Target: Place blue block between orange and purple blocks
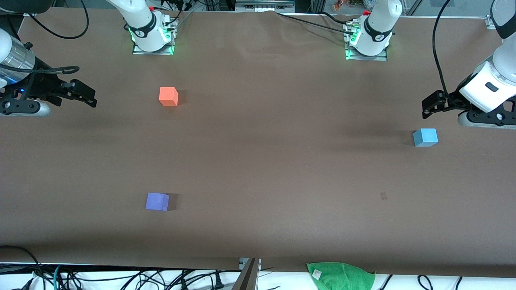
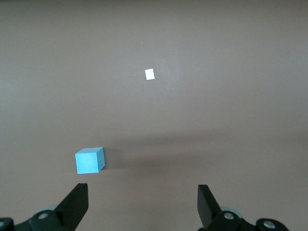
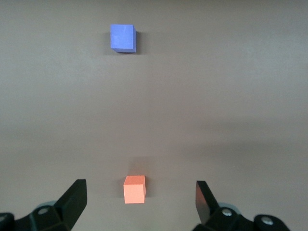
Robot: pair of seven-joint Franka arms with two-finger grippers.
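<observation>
- Blue block (image 1: 425, 137) lies on the table (image 1: 258, 161) at the left arm's end, just off the left gripper's (image 2: 143, 202) wide-spread, empty fingers.
- Right gripper (image 3: 139, 199) hangs wide, empty, near the orange block (image 1: 168, 96); purple block (image 1: 157, 201) sits nearer the camera.

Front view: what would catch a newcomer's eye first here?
Three small cubes stand far apart on the brown table: the orange block toward the right arm's end, the purple block nearer the camera than it, and the blue block alone toward the left arm's end. The left gripper hangs open above the table close to the blue block; the right gripper waits open at the right arm's end.
</observation>
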